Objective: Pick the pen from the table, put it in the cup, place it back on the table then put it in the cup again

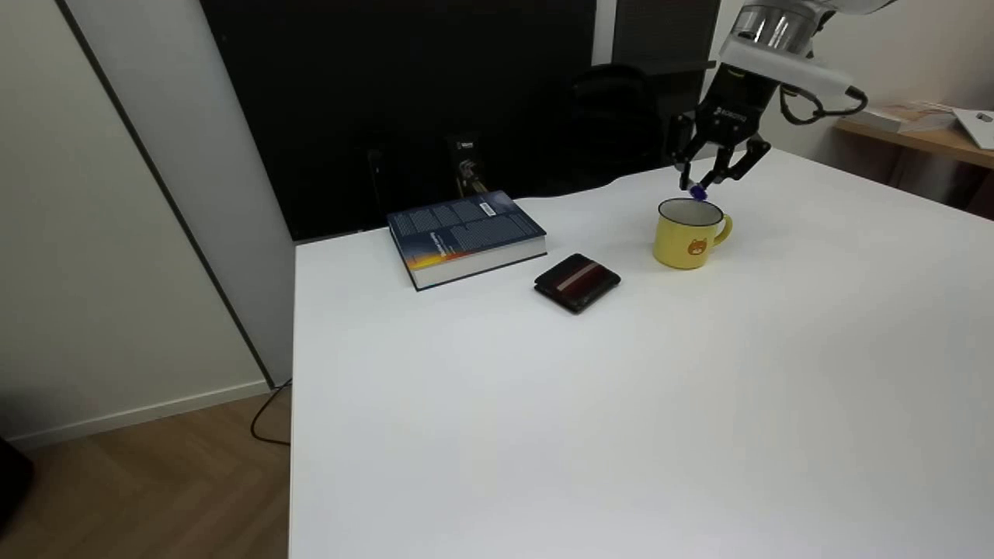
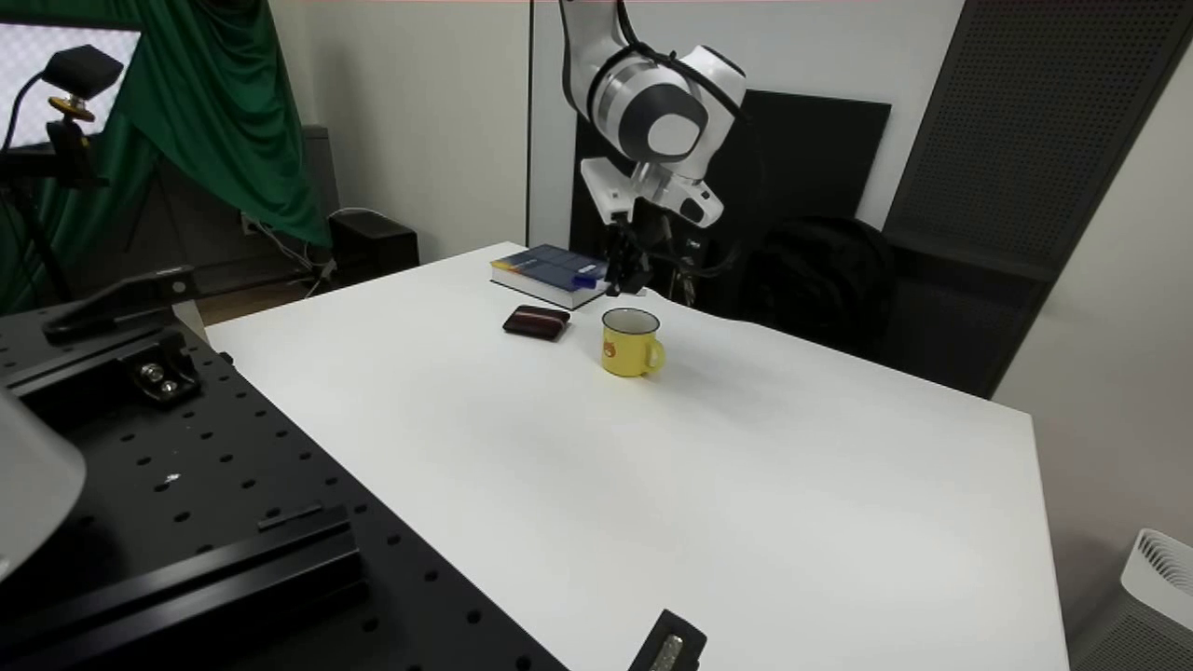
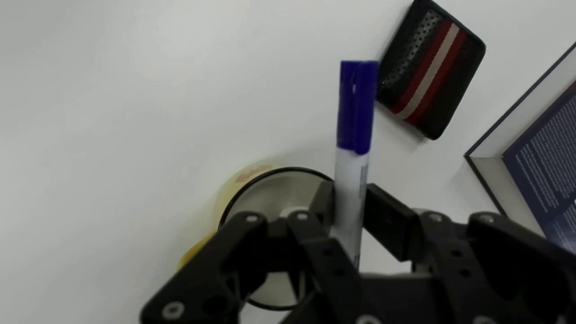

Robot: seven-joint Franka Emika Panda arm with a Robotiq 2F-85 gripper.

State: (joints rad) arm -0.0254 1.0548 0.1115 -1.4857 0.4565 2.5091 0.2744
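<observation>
Your gripper (image 3: 348,208), right of centre in the wrist view, grasps the blue-capped pen (image 3: 352,166); upper right in an exterior view, both appear above the cup (image 1: 672,242) on the table (image 1: 543,419).

Thick blue book (image 1: 466,239), striped dark wallet (image 1: 577,284) near it, draped green curtain (image 2: 214,121), white vented appliance (image 2: 1151,596)

That pen (image 3: 352,165) is white and blue-capped, the cup (image 1: 682,237) yellow, dark-rimmed, the wallet (image 3: 429,71) black with red and pale stripes.
</observation>
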